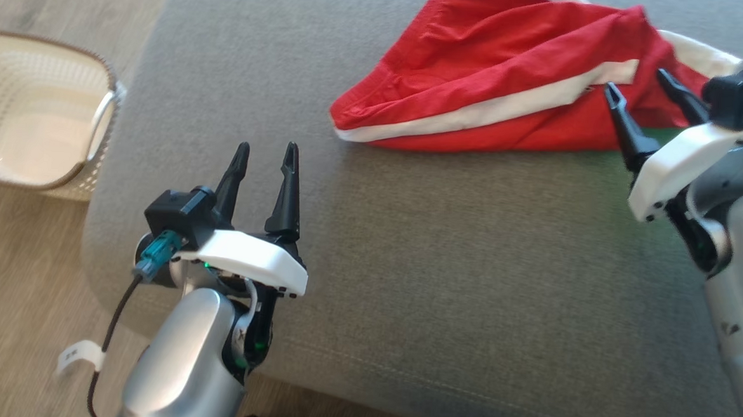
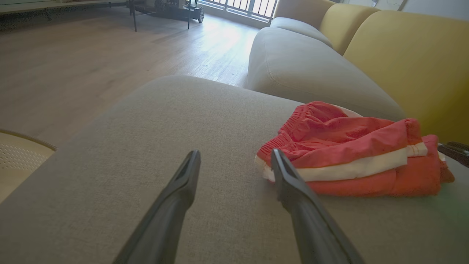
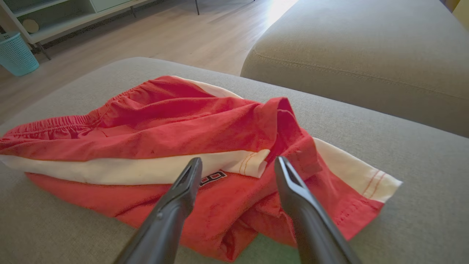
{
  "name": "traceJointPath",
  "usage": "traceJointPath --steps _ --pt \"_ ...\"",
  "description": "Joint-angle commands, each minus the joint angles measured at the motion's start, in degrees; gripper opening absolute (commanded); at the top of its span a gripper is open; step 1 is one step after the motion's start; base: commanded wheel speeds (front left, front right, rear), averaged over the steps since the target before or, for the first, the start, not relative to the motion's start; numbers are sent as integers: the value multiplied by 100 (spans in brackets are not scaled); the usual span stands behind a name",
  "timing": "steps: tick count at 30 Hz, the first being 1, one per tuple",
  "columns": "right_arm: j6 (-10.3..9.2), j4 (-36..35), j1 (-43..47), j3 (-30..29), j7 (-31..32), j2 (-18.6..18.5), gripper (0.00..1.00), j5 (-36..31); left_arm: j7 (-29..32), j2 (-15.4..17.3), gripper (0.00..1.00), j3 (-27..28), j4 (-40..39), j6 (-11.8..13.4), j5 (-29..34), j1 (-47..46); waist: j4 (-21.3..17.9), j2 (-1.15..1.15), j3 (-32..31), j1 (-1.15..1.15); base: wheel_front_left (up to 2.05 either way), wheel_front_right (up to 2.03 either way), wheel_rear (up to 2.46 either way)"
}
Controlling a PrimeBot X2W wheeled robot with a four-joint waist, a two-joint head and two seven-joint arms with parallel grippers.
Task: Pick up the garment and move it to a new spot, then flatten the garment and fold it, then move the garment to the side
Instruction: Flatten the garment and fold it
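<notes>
The garment [image 1: 486, 81] is a pair of red shorts with white side stripes, lying rumpled and loosely folded on the grey sofa cushion [image 1: 445, 263]. My right gripper [image 1: 639, 83] is open at the garment's right end, its fingers over the cloth with nothing between them. In the right wrist view the garment [image 3: 154, 128] spreads just beyond the open right gripper [image 3: 238, 163]. My left gripper [image 1: 266, 152] is open and empty over bare cushion, left of and nearer than the garment. The left wrist view shows the garment [image 2: 351, 146] to the right of the open left gripper [image 2: 234, 156].
A cream perforated basket [image 1: 27, 108] stands on the wooden floor [image 1: 39, 0] left of the cushion. A second grey cushion [image 2: 300, 62] and yellow backrests [image 2: 414, 55] lie beyond the garment. A teal bin [image 3: 14, 51] stands by a shelf across the floor.
</notes>
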Motion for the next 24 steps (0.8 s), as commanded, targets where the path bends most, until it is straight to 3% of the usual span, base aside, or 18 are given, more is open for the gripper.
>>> traceJointPath --steps 1,24 --pt "-2 -65 -202 78 43 -41 100 91 -69 86 100 116 -197 63 -49 -99 129 0 106 0 0 0 0" --pt "-2 936 -896 703 -4 -567 100 1146 -70 85 100 -201 -163 209 -251 -292 284 0 286 0 0 0 0"
